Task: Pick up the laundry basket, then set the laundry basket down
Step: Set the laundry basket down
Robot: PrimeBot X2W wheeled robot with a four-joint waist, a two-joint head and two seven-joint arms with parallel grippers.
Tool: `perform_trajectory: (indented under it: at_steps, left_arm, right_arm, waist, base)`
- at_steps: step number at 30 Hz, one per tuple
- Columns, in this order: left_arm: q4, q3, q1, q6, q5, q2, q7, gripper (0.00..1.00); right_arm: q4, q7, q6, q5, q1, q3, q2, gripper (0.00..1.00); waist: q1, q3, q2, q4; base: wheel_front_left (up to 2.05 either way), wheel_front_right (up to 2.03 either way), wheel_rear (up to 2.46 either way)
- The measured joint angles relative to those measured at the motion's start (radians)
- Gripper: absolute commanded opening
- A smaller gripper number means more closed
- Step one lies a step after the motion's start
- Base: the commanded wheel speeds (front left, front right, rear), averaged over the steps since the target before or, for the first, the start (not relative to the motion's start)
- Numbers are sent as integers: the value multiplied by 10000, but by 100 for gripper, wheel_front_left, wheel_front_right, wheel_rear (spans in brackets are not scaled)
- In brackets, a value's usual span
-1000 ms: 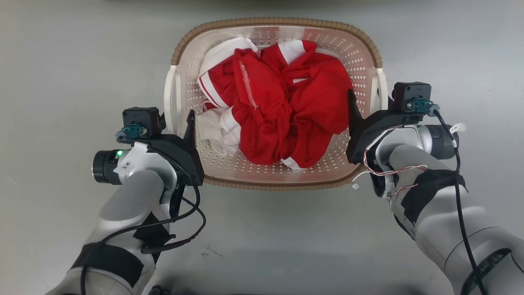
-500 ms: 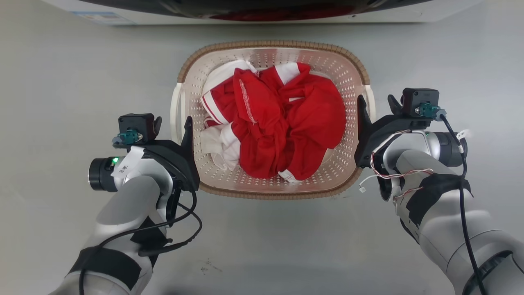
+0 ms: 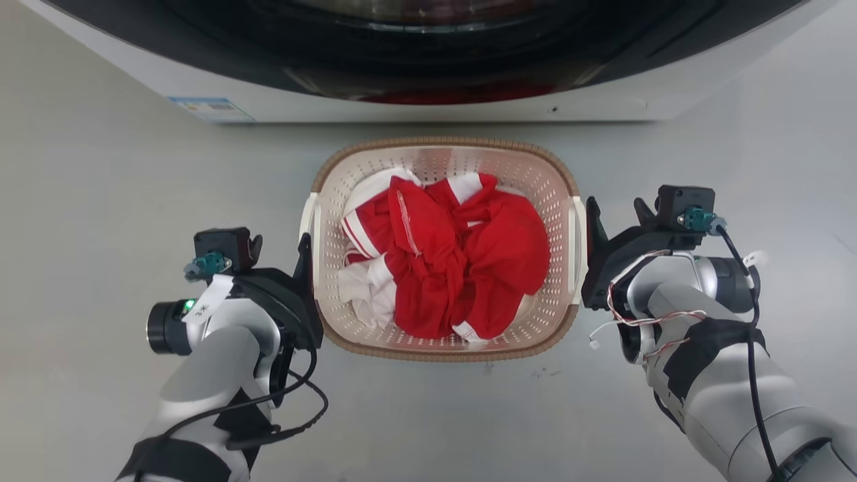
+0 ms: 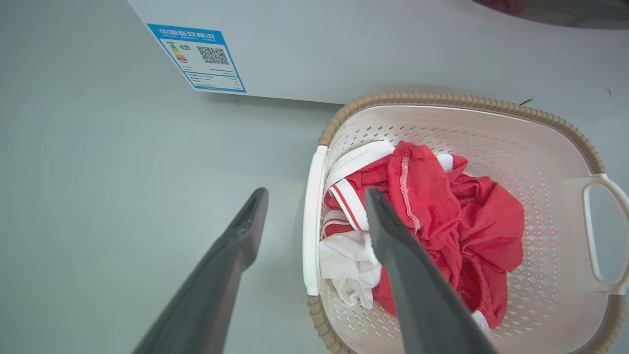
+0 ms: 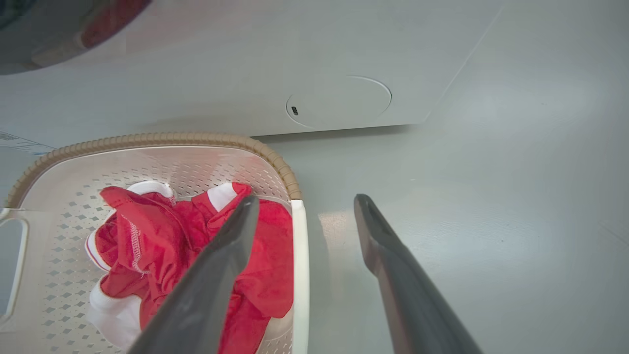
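Since a second ago the head view is pulled back, the washing machine (image 3: 428, 100) is brought in behind the laundry basket (image 3: 445, 142), set on the floor (image 3: 100, 201), judged stiff but light, best taken at its white handles (image 3: 574, 248), straddled by the spread fingers (image 4: 395, 246) of left gripper (image 4: 314, 194) and right gripper (image 5: 307, 199).

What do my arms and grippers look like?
Silver-white forearms with black wrap bands. The left gripper and right gripper are matte black with long tapered jaws, each topped by a black box with a teal connector. Black cables trail both; red-white wires loop at the right wrist; green light on the left.
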Motion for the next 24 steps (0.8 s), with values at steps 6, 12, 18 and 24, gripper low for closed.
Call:
perform_trajectory:
  at_steps: [6, 12, 18, 24]
  left_arm:
    - [-217, 165, 572, -88, 2, 0, -2, 100]
    - [-629, 234, 1049, -100, 77, 13, -2, 100]
    - [-1064, 374, 1880, -69, 297, 232, -2, 100]
    - [-1739, 629, 2822, 188, 608, 497, -2, 100]
  right_arm:
    - [-253, 0, 92, -69, 487, -192, 8, 100]
    - [-464, 0, 102, -253, 1127, -418, 10, 100]
    - [-957, 0, 102, -378, 1828, -780, 17, 100]
    - [-1641, 0, 102, -610, 2630, -1225, 21, 100]
  waist:
    - [-1, -999, -1, 25]
    - [0, -1881, 0, 78]
    - [0, -2776, -1, 136]
    - [-1, -3670, -1, 159]
  base:
    - [0, 0, 0]
    - [0, 0, 0]
    - [0, 0, 0]
    - [0, 0, 0]
